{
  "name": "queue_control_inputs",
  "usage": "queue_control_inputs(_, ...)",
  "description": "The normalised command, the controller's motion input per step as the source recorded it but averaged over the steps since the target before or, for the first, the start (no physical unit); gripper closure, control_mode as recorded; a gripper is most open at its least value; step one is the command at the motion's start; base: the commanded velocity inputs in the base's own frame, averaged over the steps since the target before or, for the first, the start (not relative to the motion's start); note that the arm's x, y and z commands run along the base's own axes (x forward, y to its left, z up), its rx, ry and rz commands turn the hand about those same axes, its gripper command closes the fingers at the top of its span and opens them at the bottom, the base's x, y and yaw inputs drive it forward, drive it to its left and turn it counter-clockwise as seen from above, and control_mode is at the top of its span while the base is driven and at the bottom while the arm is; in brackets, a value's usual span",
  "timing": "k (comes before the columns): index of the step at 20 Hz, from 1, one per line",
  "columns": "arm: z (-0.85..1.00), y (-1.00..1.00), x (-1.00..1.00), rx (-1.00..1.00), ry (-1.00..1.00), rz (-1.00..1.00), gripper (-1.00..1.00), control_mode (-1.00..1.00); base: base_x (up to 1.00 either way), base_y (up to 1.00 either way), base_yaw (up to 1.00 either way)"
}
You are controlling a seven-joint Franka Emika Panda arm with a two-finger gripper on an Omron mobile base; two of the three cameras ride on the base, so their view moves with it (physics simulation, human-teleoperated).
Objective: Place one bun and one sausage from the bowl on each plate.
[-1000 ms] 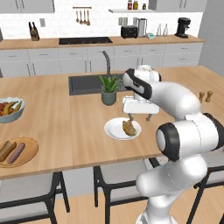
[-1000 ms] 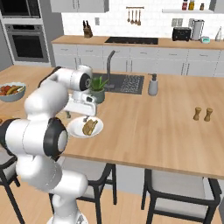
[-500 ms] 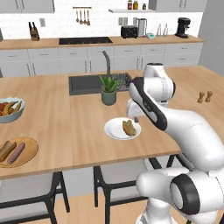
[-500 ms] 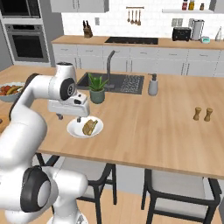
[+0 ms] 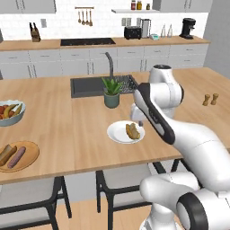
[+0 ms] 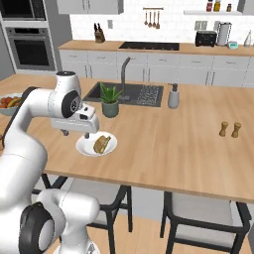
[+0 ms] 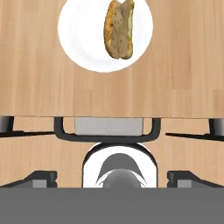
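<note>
Wooden plate [image 5: 30, 158]: tan and flat, at the lower left of the left base view, close to the desk's [image 5: 81, 134] front edge. It carries a pale bun [image 5: 6, 153] and a reddish-brown sausage [image 5: 17, 157] side by side, so I judge this plate already has its pair.
White plate [image 5: 116, 134]: at the middle of the left base view, near the front edge and well apart from the wooden one. It sits at the top of my hand view, so I am looking down on it from above and to one side.
Split bun [image 7: 118, 28]: lies on the white plate, toward one side and clear of the rim. No sausage lies with it; that is what remains.
End effector [image 6: 75, 134]: hangs high up near the desk's front edge, well short of the white plate, left of centre in the right base view, touching neither plate nor bun. I see nothing carried under it. Its tips are spread wide apart.
Fruit bowl [image 5: 9, 112]: pale, at the left edge, not part of my job.
Potted plant [image 5: 111, 92]: behind the white plate, in front of the sink [image 5: 87, 86]; it crowds any approach from the far side.
</note>
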Motion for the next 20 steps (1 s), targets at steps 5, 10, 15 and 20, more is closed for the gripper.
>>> queue_control_inputs(5, 0.0, 0.0, -0.06, 0.0, 0.0, 0.0, -1.0, 1.0, -0.27, 0.03, 0.0)
queue_control_inputs(10, 0.0, 0.0, 0.0, 0.0, 0.0, 0.0, -1.0, 1.0, -0.36, 0.22, -0.01)
queue_control_inputs(15, 0.0, 0.0, 0.0, 0.0, 0.0, 0.0, -1.0, 1.0, -0.02, 0.97, -0.11)
queue_control_inputs(20, 0.0, 0.0, 0.0, 0.0, 0.0, 0.0, -1.0, 1.0, 0.0, 1.0, -0.1)
